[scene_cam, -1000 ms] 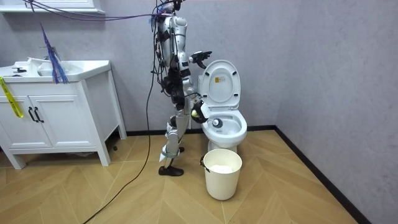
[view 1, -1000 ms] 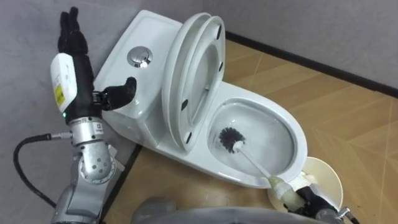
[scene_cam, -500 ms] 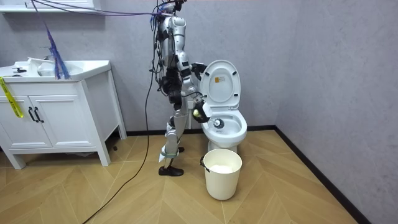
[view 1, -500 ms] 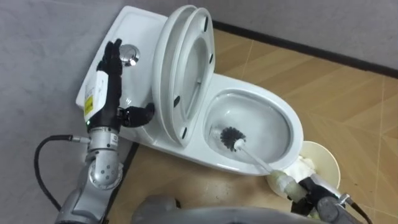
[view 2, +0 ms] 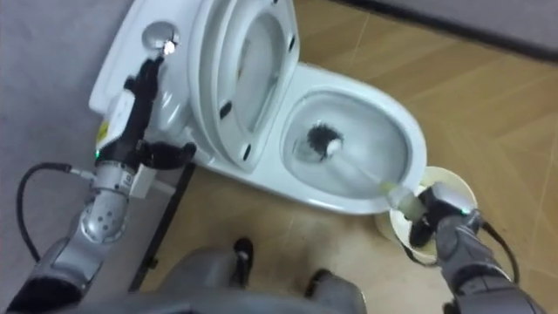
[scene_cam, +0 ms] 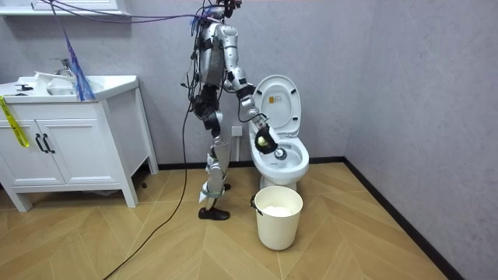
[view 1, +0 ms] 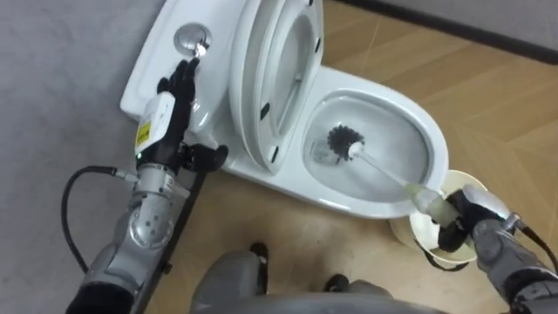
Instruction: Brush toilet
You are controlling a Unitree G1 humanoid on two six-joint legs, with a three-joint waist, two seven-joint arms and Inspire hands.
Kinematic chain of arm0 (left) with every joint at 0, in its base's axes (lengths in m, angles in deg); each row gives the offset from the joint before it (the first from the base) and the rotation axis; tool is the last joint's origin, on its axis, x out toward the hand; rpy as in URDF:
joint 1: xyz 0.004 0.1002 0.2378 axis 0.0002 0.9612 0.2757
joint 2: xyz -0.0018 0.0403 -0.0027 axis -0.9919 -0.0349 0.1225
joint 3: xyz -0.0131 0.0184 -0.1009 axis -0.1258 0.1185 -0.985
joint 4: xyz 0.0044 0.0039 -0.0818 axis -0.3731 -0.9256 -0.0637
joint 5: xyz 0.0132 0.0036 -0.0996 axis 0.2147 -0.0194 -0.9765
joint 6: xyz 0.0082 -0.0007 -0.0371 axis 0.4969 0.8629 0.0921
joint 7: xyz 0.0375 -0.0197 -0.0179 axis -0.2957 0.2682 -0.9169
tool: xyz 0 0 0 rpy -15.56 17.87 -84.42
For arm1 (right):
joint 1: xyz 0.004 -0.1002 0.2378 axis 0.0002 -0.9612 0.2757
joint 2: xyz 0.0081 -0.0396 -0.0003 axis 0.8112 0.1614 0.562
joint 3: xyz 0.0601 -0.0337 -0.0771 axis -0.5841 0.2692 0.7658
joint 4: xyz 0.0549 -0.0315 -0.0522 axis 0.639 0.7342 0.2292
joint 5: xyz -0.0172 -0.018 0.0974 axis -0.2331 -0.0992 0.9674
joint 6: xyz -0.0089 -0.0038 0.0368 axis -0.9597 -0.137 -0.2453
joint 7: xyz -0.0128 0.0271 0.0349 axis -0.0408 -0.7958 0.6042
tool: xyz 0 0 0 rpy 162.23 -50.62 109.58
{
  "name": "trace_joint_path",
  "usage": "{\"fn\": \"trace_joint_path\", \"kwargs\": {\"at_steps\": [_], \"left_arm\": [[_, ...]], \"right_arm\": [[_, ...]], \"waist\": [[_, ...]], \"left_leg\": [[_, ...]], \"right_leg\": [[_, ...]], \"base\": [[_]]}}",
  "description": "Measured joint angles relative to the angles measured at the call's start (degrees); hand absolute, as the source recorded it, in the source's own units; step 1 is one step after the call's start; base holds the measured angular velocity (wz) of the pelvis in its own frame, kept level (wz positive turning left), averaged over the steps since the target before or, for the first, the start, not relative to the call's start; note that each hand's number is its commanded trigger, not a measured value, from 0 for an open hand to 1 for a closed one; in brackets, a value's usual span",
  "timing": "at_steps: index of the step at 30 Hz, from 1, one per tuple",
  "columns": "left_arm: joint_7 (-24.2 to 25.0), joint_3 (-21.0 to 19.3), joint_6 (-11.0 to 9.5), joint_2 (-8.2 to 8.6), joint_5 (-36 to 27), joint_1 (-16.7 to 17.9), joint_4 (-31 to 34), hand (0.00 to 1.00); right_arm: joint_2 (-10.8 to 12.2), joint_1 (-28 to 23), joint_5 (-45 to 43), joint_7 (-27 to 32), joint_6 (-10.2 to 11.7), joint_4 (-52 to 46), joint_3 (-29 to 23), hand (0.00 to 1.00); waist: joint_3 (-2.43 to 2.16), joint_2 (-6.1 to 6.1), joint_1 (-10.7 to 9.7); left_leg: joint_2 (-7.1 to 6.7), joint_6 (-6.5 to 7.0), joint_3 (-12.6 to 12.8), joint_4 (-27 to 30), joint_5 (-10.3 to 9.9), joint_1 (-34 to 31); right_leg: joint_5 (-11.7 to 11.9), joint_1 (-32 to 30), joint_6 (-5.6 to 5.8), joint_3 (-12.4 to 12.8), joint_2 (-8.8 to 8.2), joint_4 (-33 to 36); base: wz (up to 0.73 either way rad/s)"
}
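Robot stands beside the toilet (view 1: 353, 199), on the room view's left of it, leaning over the bowl.

- Lid (view 1: 272, 78) and seat raised, leaning back against the tank (view 1: 159, 54).
- Brush (view 1: 380, 168): bristle head down inside the bowl, about mid-bowl, against the wet porcelain. The handle runs out over the rim toward 4 o'clock.
- Right hand (view 1: 467, 218): clenched round the brush handle's end, just outside the bowl rim at 4 o'clock, above the bucket (scene_cam: 278, 223).
- Left hand (view 1: 177, 98): released, fingers straight, lying over the tank top and pointing to 12 o'clock. Fingertips just short of the flush button (view 1: 192, 38); cannot tell whether they touch. Thumb spread toward 4 o'clock.
- Bucket: cream, on the wood floor (scene_cam: 350, 241) in front of the bowl.
- White cabinet (scene_cam: 70, 148) with a sink, well apart at the room view's left.
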Motion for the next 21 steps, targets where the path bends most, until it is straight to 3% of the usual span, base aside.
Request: {"fn": "trace_joint_path", "kwargs": {"at_steps": [3, 6, 10, 11, 17, 21], "left_arm": [[-1.2, 1.2, -0.6, -0.18, 0.0, -2.4, -0.9, 0.0], [-3.9, 2.4, -0.9, -1.47, 1.0, -4.9, -0.9, 0.0], [-5.8, 3.8, -0.7, -2.73, 2.8, -7.3, -0.7, 0.0], [-6.4, 4.1, -0.6, -2.93, 3.2, -8.1, -0.6, 0.0], [-11.3, 6.6, 1.0, -3.83, 5.7, -11.2, -0.4, 0.0], [-13.2, 9.0, 1.9, -5.56, 6.9, -13.0, -0.2, 0.0]], "right_arm": [[-1.3, 2.5, -0.9, 2.7, 0.0, 0.2, 0.5, 1.0], [-3.1, 5.5, -1.4, 4.2, -0.4, -0.2, 2.6, 1.0], [-6.0, 7.8, -3.8, 4.7, -2.5, -1.1, 7.4, 1.0], [-6.6, 8.2, -3.9, 4.7, -3.5, -1.9, 8.8, 1.0], [-7.0, 12.1, -6.8, 4.8, -6.8, -2.4, 16.0, 1.0], [-7.4, 13.6, -7.9, 6.8, -9.5, -2.7, 17.8, 1.0]], "waist": [[0.44, 0.16, 1.3], [0.67, 0.18, 2.4], [0.81, 0.72, 4.0], [1.08, 1.01, 4.4], [1.18, 1.73, 5.2], [1.21, 2.71, 6.3]], "left_leg": [[0.04, 0.17, 0.3, 1.5, 0.2, -3.0], [-0.05, 0.43, 1.3, 3.3, 0.6, -7.8], [-0.16, 0.55, 1.7, 5.7, 0.9, -13.3], [-0.08, 0.54, 1.7, 6.5, 0.9, -14.7], [-0.95, 0.62, 1.9, 8.1, 2.1, -20.9], [-0.79, 0.37, 1.6, 8.4, 2.6, -23.5]], "right_leg": [[-0.2, -3.3, -0.22, 0.5, -0.31, 2.0], [-0.8, -9.7, -0.76, 1.6, -1.25, 6.3], [-1.5, -16.1, -1.38, 1.7, -2.47, 10.9], [-1.6, -17.5, -1.56, 1.6, -2.65, 11.8], [-2.7, -24.9, -2.48, 1.8, -4.45, 16.4], [-2.8, -27.3, -2.76, 1.5, -4.31, 16.5]], "base": [[-0.07], [-0.13], [-0.05], [-0.04], [0.05], [0.08]]}}
